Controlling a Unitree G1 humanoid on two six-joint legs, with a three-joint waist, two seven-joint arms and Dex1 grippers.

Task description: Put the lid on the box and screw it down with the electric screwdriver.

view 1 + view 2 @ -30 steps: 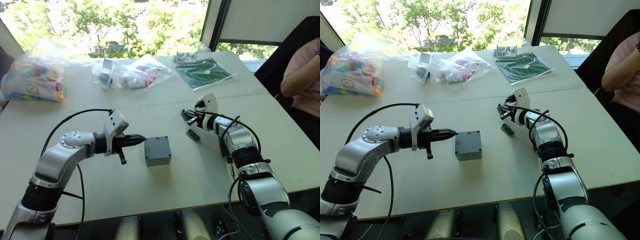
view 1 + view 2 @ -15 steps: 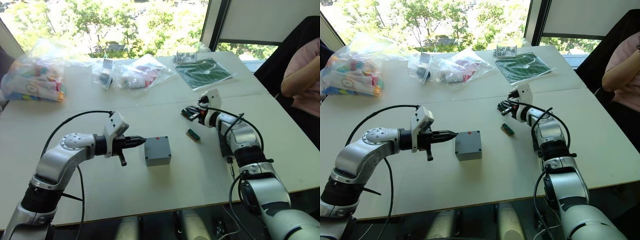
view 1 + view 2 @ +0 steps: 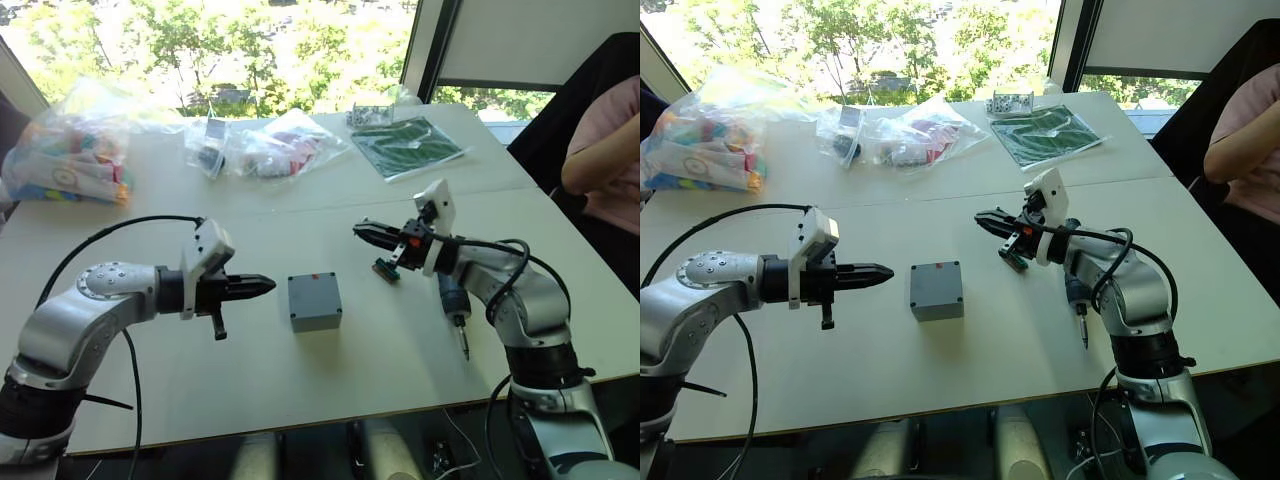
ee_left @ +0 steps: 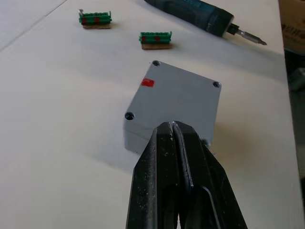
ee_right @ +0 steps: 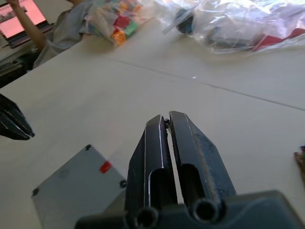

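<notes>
Hovering R gripper (image 3: 362,230) above the desk (image 3: 300,400), just past the box's far right corner, fingers pressed together with only a hairline slit. There may be a tiny thing at the tips in the wrist view, too small to tell. L gripper (image 3: 262,286) is also closed and holds nothing. It points level at the box's (image 4: 143,138) left side, near but not touching.

Box sits mid-desk between the two grippers. Lid (image 4: 176,102) looks already seated: flat grey top flush with the walls, screw holes at the corners, small red mark near one edge. Can't tell if any screws are in; the holes read dark.

Screwdriver (image 3: 452,305) lies flat on the desk to the right of the box, under the R forearm, bit toward the robot's side. Green connector (image 3: 385,269) lies between box and screwdriver, just below the R gripper.

Step in hand, by judgement: lid placed, screwing not started, so approx halfway. To do it well:
- Open the R gripper and pull back to the screwdriver.
- Grip mid-body, not the collar or bit.
- Lift clear of the connector so it isn't swept.
- Stand the bit upright over one corner hole before pressing.
- Bring the L gripper against the box wall to brace it. The box is light and will prob slide or spin under torque.
- Watch for lid shift while bracing.
</notes>
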